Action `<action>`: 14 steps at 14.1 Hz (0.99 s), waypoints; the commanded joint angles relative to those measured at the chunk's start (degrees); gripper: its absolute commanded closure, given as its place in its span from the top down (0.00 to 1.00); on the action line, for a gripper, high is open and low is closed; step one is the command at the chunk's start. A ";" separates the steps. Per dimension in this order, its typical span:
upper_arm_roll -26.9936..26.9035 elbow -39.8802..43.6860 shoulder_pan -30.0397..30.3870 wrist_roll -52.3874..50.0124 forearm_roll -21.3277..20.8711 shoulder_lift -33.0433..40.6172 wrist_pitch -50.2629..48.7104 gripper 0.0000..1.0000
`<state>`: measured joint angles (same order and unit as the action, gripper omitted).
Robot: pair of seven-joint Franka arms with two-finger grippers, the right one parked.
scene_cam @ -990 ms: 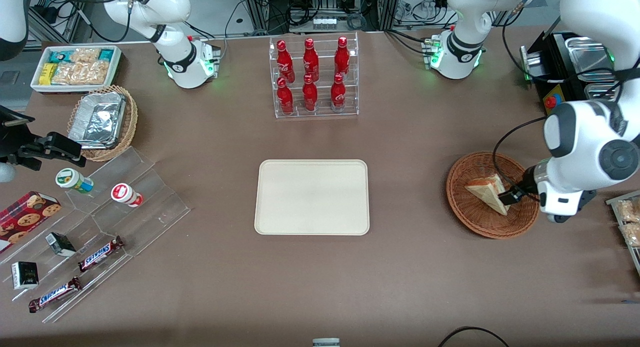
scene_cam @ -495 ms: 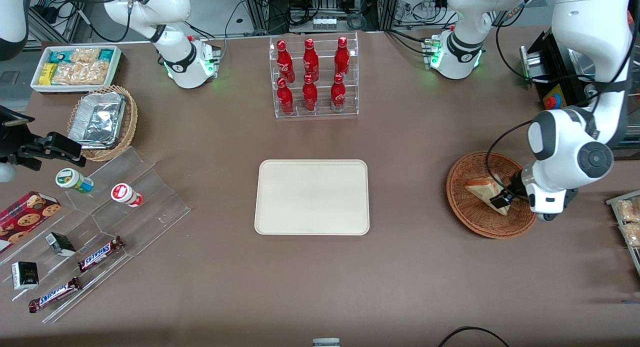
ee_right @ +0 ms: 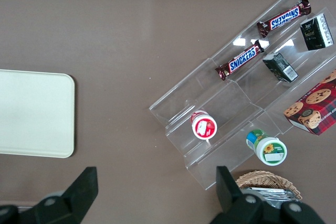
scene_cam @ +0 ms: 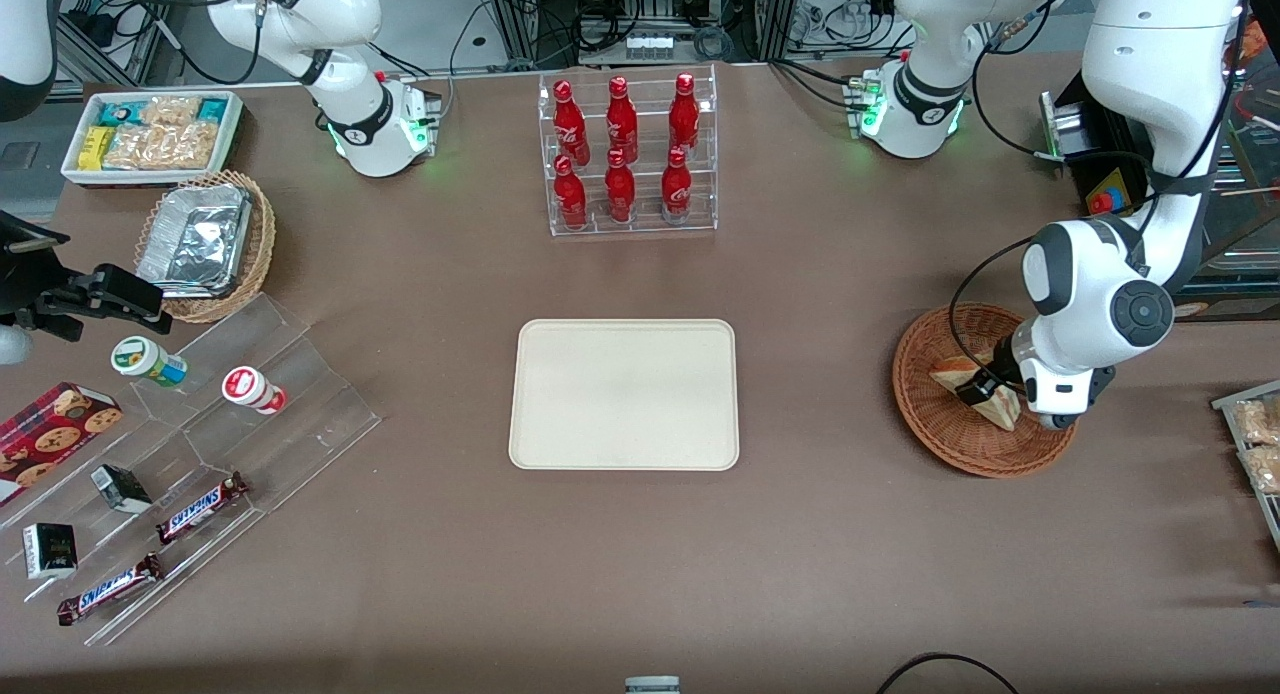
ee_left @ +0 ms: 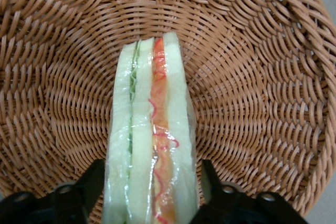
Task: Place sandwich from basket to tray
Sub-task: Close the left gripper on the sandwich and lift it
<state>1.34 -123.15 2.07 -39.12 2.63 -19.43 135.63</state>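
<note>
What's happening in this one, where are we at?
The left arm's hand is down inside the basket, its open fingers straddling the sandwich on both sides. The sandwich stands on edge on the wicker, not yet lifted. The tray in the middle of the table has nothing on it, so the transfer has not started; this looks like the moment just before the grasp closes.

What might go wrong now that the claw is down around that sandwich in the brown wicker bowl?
The gripper straddles the white-bread triangular sandwich, its fingers open on either side. Closing hard may squash the soft bread. The glossy wrap might slip during lifting. The low fingers might also catch the reddish-brown woven basket and drag it before reaching the cream rectangular tray.
</note>
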 commanded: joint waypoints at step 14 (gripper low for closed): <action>2.26 22.33 -14.97 0.88 0.35 -4.20 -19.09 0.21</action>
<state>3.97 -103.95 -10.79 -39.02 2.62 -20.09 116.04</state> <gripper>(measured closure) 0.740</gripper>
